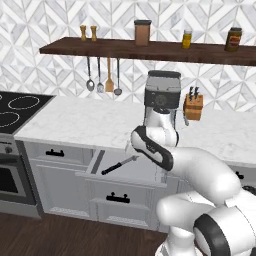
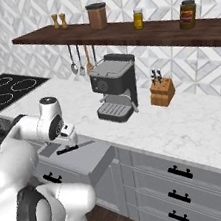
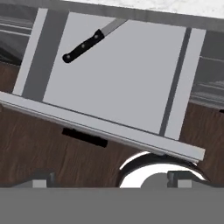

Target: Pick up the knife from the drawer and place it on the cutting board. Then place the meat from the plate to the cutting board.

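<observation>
The drawer [image 1: 137,174] stands pulled out below the counter, its light grey inside [image 3: 122,78] bare except for the knife. The knife [image 1: 117,165] lies at the drawer's back left, black handle [image 3: 84,46] toward the front, blade running under the counter edge. My gripper [image 2: 69,141] hangs above the drawer, high over its front part. It is open, with its fingertips [image 3: 41,178] wide apart and nothing between them. In the hand view the knife sits far up and left of the gripper [image 3: 109,180]. The cutting board, plate and meat are out of view.
A coffee machine [image 1: 162,95] and a wooden knife block [image 1: 193,106] stand on the white counter behind the drawer. The stove [image 1: 17,107] is at the left. Utensils [image 1: 102,75] hang under a shelf [image 1: 150,49] holding jars. Shut drawers [image 2: 175,173] line the right.
</observation>
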You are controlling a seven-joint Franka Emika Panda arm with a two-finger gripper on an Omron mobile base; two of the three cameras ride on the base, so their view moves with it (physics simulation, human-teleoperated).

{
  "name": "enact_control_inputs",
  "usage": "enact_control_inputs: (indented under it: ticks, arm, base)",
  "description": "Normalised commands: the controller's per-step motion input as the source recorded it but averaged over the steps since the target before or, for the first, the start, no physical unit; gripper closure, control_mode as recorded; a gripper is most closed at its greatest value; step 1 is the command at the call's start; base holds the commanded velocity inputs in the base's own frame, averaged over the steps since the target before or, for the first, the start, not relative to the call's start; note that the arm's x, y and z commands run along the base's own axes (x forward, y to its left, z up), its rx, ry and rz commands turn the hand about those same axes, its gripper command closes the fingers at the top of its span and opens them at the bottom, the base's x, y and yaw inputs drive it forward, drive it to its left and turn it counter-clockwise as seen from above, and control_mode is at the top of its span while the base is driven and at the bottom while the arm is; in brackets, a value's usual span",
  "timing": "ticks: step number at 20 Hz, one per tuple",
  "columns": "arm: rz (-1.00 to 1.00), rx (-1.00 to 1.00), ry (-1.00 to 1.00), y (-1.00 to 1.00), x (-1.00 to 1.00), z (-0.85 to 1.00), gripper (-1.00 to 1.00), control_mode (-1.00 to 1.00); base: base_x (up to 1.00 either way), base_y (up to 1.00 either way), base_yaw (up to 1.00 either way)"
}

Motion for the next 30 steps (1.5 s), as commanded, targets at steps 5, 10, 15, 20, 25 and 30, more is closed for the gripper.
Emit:
enact_control_inputs:
  ticks: [5,10,15,20,25,30]
  arm:
    - [-0.12,0.0,0.0,0.14,0.49,-0.48,-1.0,-1.0]
    - [-0.07,0.0,0.0,0.01,0.56,-0.4,-1.0,-1.0]
    - [-0.02,0.0,0.0,0.0,0.41,-0.35,-1.0,-1.0]
    - [0.0,0.0,0.01,0.0,0.28,-0.37,-1.0,-1.0]
    - [0.0,0.0,0.0,0.0,0.33,-0.4,-1.0,-1.0]
    - [0.0,0.0,0.0,0.0,0.3,-0.41,-1.0,-1.0]
  base:
    - [0.0,0.0,0.0]
    - [0.0,0.0,0.0]
    - [0.0,0.0,0.0]
    - [0.0,0.0,0.0]
    - [0.0,0.0,0.0]
    - [0.0,0.0,0.0]
